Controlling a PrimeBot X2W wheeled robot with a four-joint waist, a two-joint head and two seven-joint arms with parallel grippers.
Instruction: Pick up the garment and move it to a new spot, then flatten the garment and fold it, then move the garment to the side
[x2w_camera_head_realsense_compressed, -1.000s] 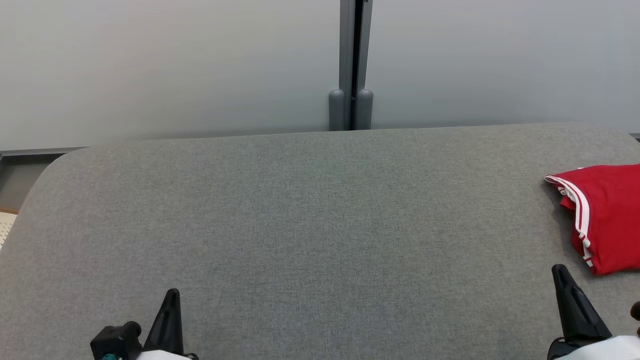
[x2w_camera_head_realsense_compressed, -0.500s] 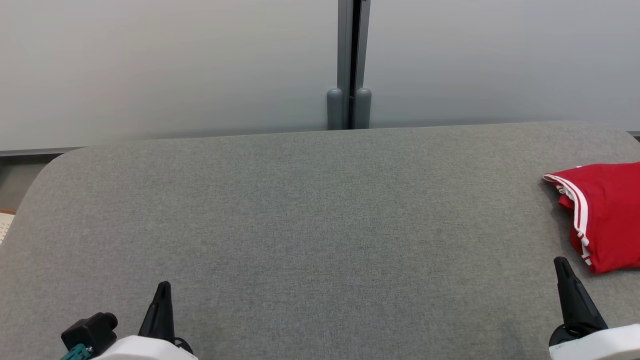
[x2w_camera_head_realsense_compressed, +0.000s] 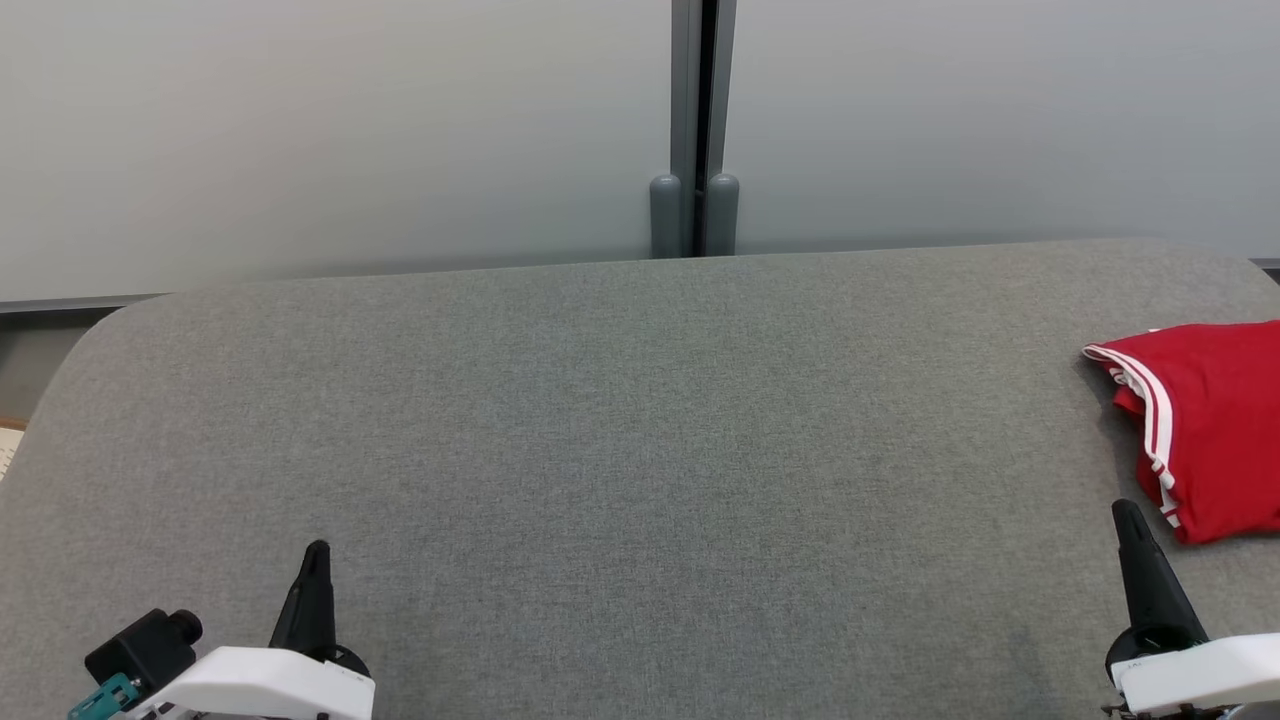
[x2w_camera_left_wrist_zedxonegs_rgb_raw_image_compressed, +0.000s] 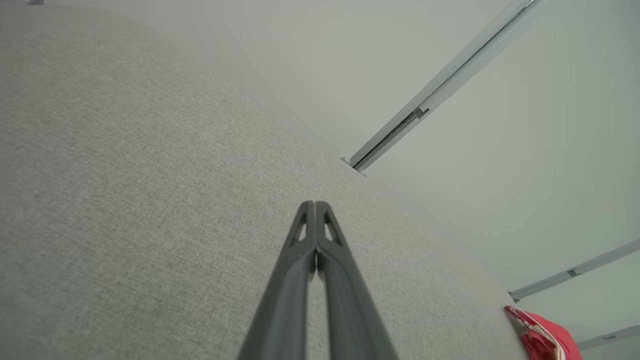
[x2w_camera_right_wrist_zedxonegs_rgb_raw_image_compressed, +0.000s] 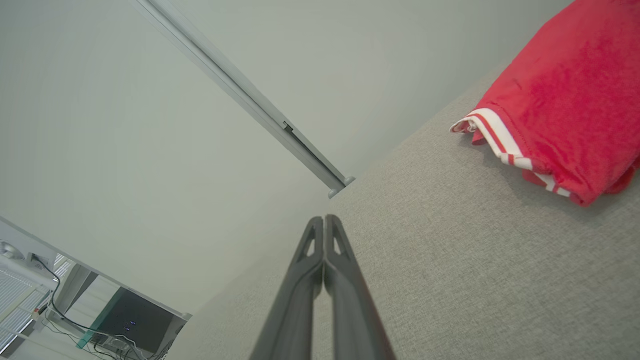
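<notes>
Hands come first, at the bottom of the head view: the left hand (x2w_camera_head_realsense_compressed: 317, 552) at the lower left and the right hand (x2w_camera_head_realsense_compressed: 1127, 512) at the lower right. Each has its two dark fingers pressed together into a single spike and holds nothing. Both wrist views agree, showing the fingers meeting tip to tip over grey cloth. Under and past them the counter (x2w_camera_head_realsense_compressed: 640, 430) spreads its grey fabric top across the middle of the frame.

Farther up, at the right edge, lies the garment (x2w_camera_head_realsense_compressed: 1215, 430), red with white stripes. It is gathered into a compact bundle that is partly cut off by the frame. It lies near the right hand's tip but apart from it, up and to the right. Beyond the counter's far edge stands a pale wall (x2w_camera_head_realsense_compressed: 350, 130) with a grey post (x2w_camera_head_realsense_compressed: 695, 120) at upper centre.

The bundle looks loosely doubled over and off to one side. That suits either the opening pick-up or a finished last move, and the pictures do not settle which. If the pick-up is in hand, the next move calls for the right hand to part its fingers and reach up-right to the striped edge. It would need to pinch enough layers to lift the whole bundle.
</notes>
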